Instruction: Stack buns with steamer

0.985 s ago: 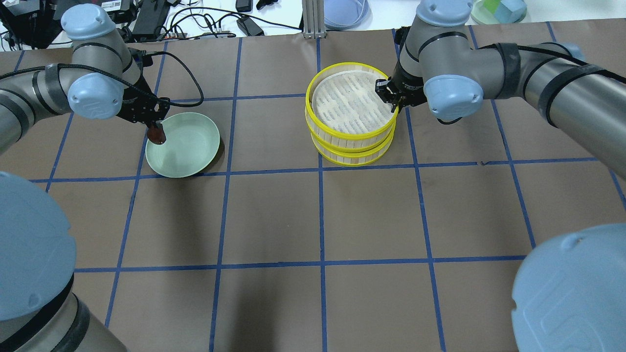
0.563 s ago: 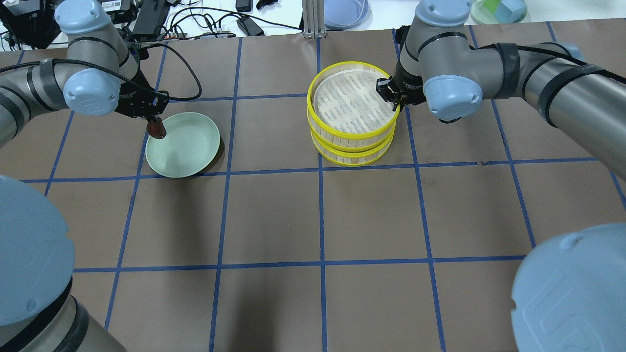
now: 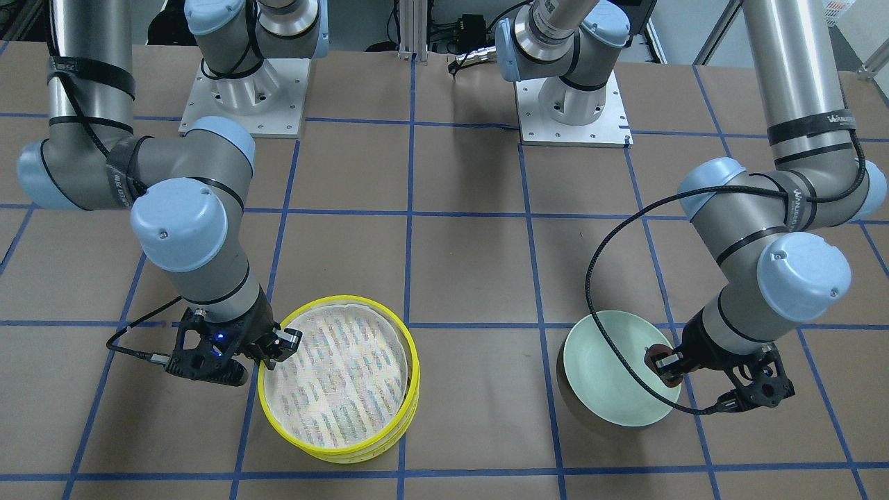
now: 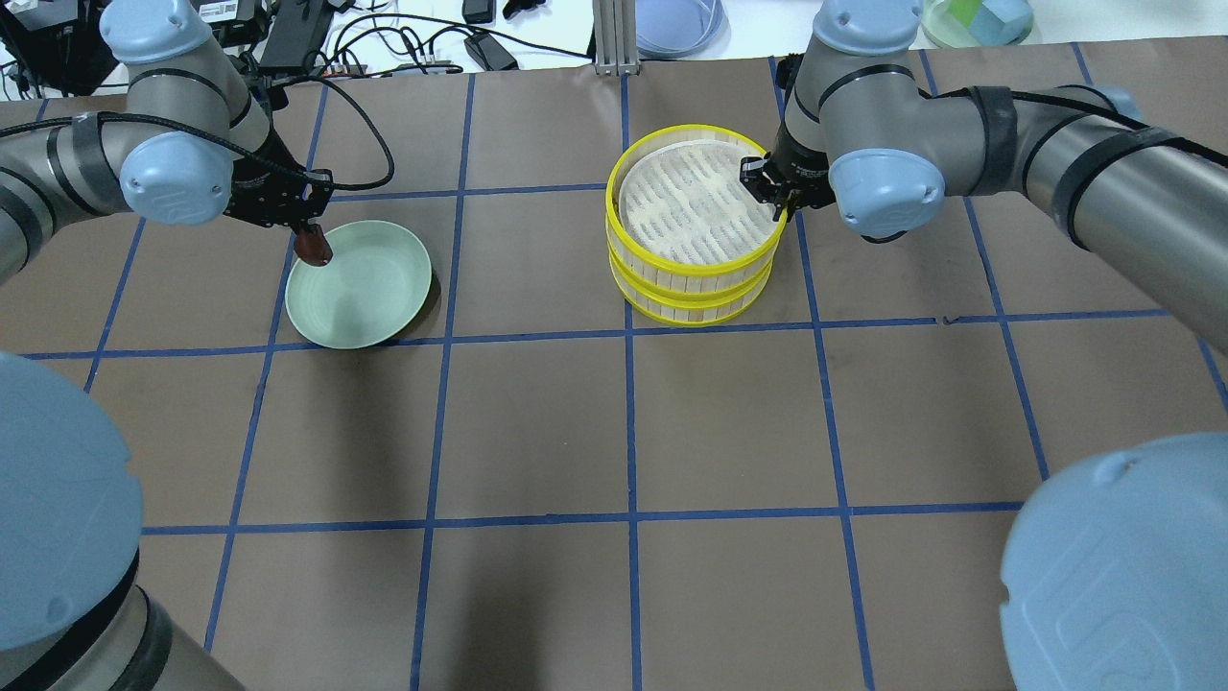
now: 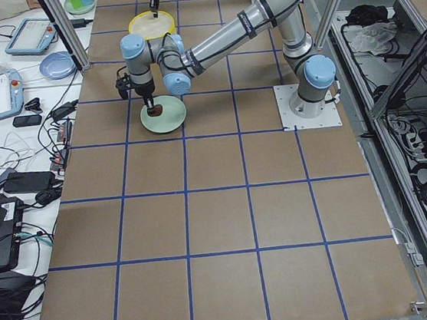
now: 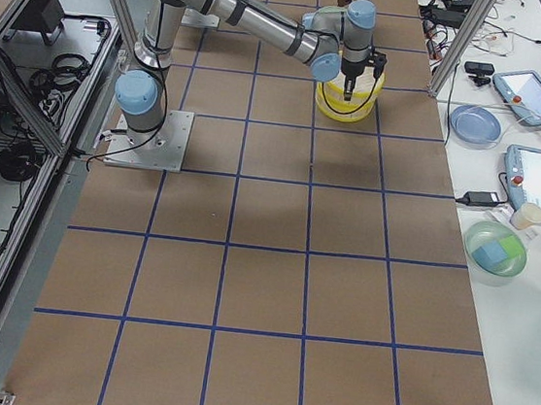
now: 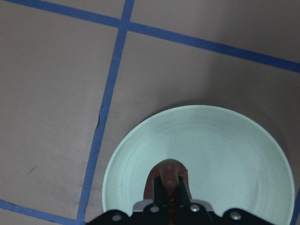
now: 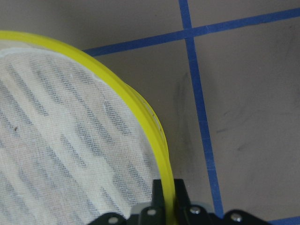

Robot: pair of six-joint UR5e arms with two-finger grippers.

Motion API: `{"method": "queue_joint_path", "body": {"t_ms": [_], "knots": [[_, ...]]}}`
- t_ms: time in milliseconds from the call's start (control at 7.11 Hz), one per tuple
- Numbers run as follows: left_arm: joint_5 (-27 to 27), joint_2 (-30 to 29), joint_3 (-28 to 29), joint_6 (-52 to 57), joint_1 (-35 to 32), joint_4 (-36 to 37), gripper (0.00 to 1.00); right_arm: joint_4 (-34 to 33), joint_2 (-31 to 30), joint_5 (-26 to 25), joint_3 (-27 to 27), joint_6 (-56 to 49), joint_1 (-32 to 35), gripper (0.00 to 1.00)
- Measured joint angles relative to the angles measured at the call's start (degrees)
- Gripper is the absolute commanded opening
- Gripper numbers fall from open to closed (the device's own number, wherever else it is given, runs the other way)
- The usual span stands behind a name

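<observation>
My left gripper [image 4: 312, 242] is shut on the dark reddish-brown bun [image 4: 314, 251] and holds it over the far-left rim of the pale green plate [image 4: 369, 293]. The bun also shows in the left wrist view [image 7: 168, 174] and the front view [image 3: 658, 361]. My right gripper [image 4: 775, 197] is shut on the yellow rim [image 8: 140, 105] of the upper steamer tier [image 4: 672, 271]. That tier sits over the lower tier [image 4: 693, 311], slightly offset. Its white mesh liner is bare. The cream-yellow bun is out of view.
The plate [image 3: 604, 382] holds nothing else. Cables and devices lie beyond the table's far edge [image 4: 403, 48]. A blue dish [image 4: 676, 24] and a green dish [image 4: 979, 24] stand there too.
My left gripper has risen and drawn slightly away from the robot with the brown bun. The right gripper and upper tier have shifted only very slightly.
</observation>
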Motion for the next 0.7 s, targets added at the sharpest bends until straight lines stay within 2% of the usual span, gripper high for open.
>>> {"method": "queue_joint_path", "body": {"t_ms": [141, 281, 422, 563, 704], "knots": [[-0.22, 0.24, 0.0, -0.01, 0.02, 0.01, 0.0, 0.0, 0.12, -0.14, 0.0, 0.04, 0.0, 0.12], [-0.18, 0.45, 0.0, 0.01, 0.02, 0.0, 0.0, 0.03, 0.16, -0.15, 0.02, 0.09, 0.0, 0.23], [-0.15, 0.65, 0.03, 0.01, 0.03, -0.12, 0.0, 0.06, 0.19, -0.1, 0.03, 0.12, 0.0, 0.42], [-0.18, 0.84, 0.04, -0.19, 0.03, -0.34, 0.0, 0.08, 0.22, -0.05, 0.02, 0.12, 0.0, 0.48], [-0.06, 1.06, 0.0, -0.44, 0.02, -0.57, 0.0, 0.09, 0.23, 0.0, 0.03, 0.17, 0.0, 0.61]]}}
